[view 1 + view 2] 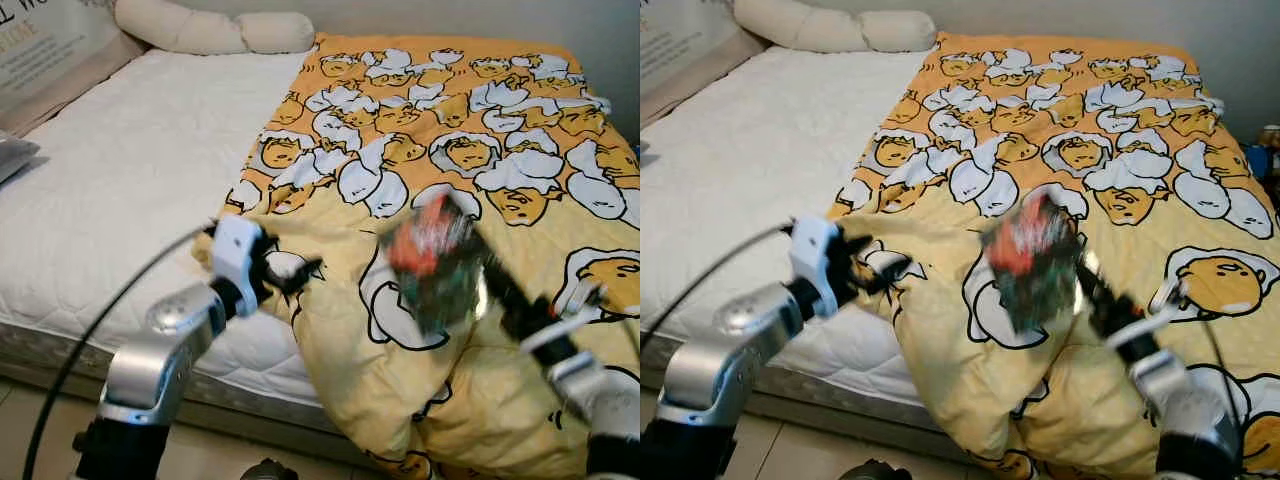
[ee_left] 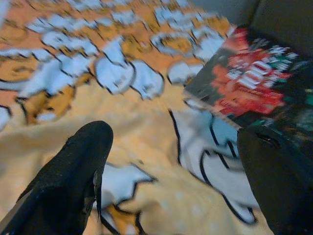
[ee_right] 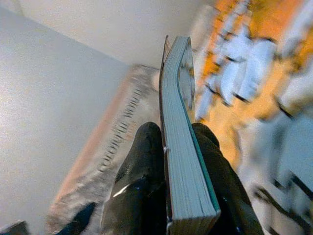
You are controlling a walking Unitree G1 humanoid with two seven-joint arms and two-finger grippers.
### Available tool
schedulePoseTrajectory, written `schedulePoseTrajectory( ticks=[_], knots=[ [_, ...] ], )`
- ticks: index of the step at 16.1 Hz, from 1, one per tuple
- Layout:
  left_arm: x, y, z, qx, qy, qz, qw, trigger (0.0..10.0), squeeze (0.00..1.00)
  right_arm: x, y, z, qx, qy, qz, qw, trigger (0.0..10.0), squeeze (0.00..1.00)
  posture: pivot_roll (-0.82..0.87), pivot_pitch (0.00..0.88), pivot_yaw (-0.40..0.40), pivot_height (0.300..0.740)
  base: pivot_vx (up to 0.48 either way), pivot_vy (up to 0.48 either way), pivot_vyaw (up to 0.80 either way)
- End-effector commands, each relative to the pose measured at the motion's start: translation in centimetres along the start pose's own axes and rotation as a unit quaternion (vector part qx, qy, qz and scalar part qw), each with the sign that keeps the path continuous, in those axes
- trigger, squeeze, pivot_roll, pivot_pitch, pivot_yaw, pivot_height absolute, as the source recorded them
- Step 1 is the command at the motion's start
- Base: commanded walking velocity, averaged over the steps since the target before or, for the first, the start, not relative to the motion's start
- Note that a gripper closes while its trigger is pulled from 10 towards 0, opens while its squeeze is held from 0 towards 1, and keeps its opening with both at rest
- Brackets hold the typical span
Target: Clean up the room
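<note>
Left eye view: a big bed [image 1: 120,200] with a white mattress is seen, and it takes up most of the room ahead. Half of the bed is covered by a yellow blanket [image 1: 470,130] printed with white and orange egg cartoons. The blanket is bunched up at the near edge of the bed, where it hangs down toward the floor. Two long white pillows [image 1: 215,30] are laid at the far end of the bed, against the wall. A pillow with printed letters [image 1: 40,45] is on the bed on the robot's left.

A book [image 1: 435,265] with a red and dark green cover is held up in the air above the bunched blanket, and it looks blurred. It is gripped by the right gripper [image 3: 176,166], and in the right wrist view both black fingers [image 3: 139,171] are seen pressed against the two covers, with the book's page edge between them.

The left gripper [image 1: 295,272] is held out low, just over the near edge of the blanket, on the robot's left of the book. In the left wrist view its two black fingers [image 2: 73,176] are spread wide apart with nothing between them, and the book is seen past them.

No boxes or bins can be seen.
</note>
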State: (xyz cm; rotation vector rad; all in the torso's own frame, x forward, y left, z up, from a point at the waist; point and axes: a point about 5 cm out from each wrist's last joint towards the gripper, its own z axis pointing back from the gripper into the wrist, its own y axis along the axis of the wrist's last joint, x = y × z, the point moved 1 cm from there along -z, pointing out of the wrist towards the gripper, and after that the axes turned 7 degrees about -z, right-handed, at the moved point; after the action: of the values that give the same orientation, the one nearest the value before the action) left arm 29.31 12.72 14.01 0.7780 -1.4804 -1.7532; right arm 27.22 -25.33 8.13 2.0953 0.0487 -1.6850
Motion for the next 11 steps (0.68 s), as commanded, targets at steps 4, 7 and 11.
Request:
schedulePoseTrajectory(
  ticks=[4, 7, 11],
  knots=[
    [-1.1, 2.3, -1.5, 0.091, 0.005, 0.144, 0.985, 10.0, 1.0, -5.9, 0.5, -4.3, 0.007, 0.13, 0.003, 0.992, 0.0, 0.0, 0.01, 0.0, 0.064, 0.74, 0.0, 0.0, 0.0],
    [-0.5, 2.8, -2.3, 0.129, -0.033, 0.249, 0.959, 10.0, 1.0, -8.5, -0.6, -6.5, -0.01, 0.176, 0.002, 0.984, 0.0, 0.0, 0.01, 0.0, 0.059, 0.74, 0.0, 0.0, 0.0],
    [0.1, 3.3, -2.7, 0.183, -0.087, 0.337, 0.919, 10.0, 0.89, -11.8, -3.0, -8.9, -0.042, 0.228, -0.015, 0.973, 0.0, 0.0, 0.01, 0.0, 0.04, 0.74, 0.0, 0.0, 0.0]
  ],
)
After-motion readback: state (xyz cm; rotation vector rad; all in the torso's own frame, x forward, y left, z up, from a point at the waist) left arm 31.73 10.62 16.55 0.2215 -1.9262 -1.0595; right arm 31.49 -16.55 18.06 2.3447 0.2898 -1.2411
